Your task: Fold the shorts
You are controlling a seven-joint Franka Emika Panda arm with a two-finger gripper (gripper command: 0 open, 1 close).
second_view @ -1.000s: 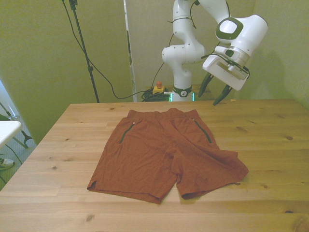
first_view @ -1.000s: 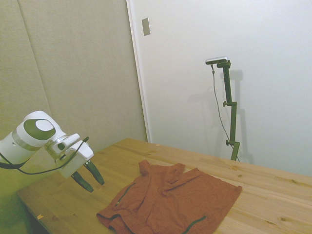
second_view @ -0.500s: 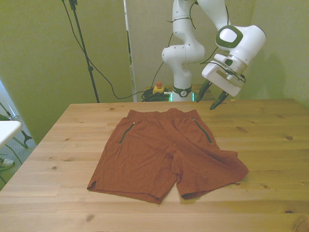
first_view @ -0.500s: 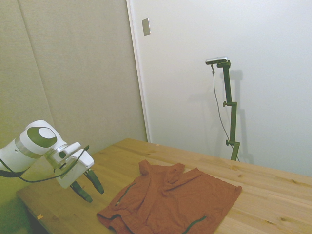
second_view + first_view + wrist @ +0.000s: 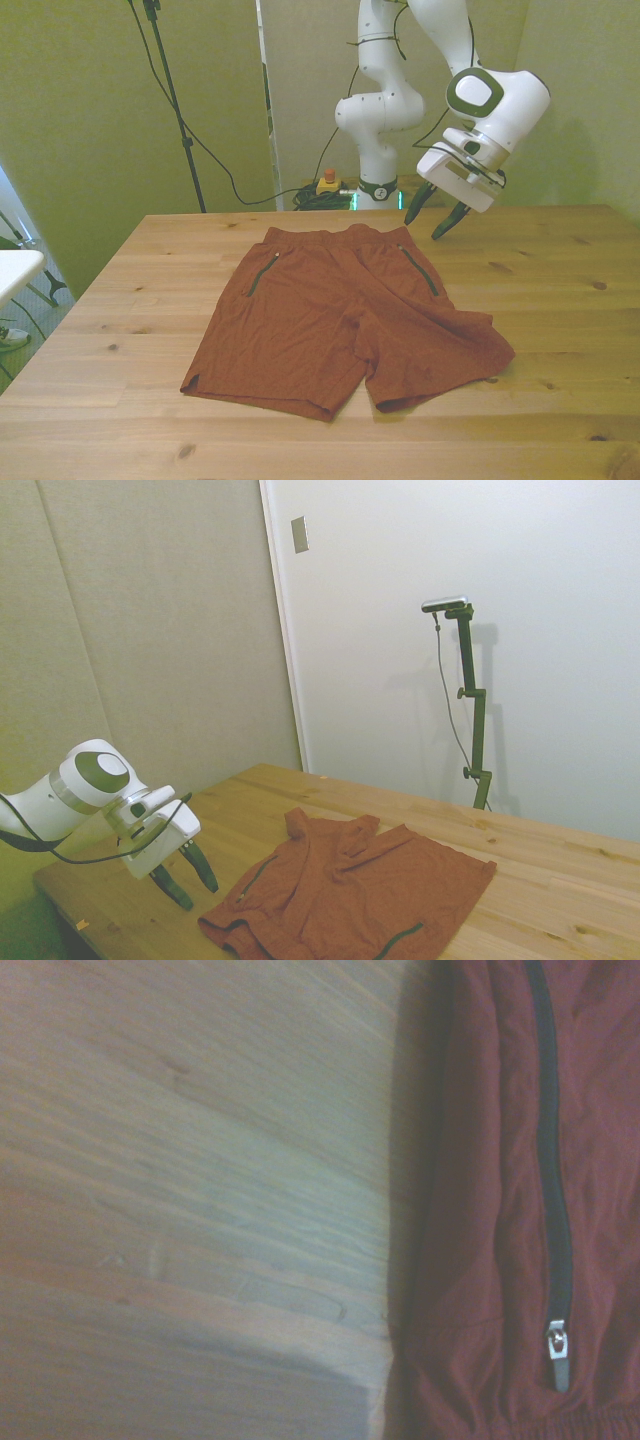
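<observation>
- The shorts [image 5: 340, 320] lie spread flat and unfolded on the wooden table [image 5: 560, 300], waistband toward the far edge and both leg openings toward the near edge. They fill the middle of the tabletop.
- The front view alone gives the whole outline: two dark zipper lines [image 5: 419, 270] slant down from the waistband, and the leg on the front view's right is rumpled, with its hem bunched and lifted.
- The side view shows the same shorts [image 5: 350, 895] foreshortened and wrinkled. One raised fold by the rumpled leg stands up from the cloth, which reads as nearly flat from the front.
- The gripper [image 5: 427, 214] hangs above the table near the far edge, just off the waistband corner on the front view's right. Its two dark fingers are spread apart with nothing between them.
- In the side view the gripper [image 5: 190, 880] is tilted, its fingertips [image 5: 208, 877] low over bare wood beside the shorts and clear of the fabric. How near the tips are to the table is easier to judge here than from the front.
- The wrist view adds close detail: the garment's side edge [image 5: 410, 1260] against the wood grain, and a dark zipper with its small metal pull [image 5: 556, 1352]. It shows only that patch and is a little soft.
</observation>
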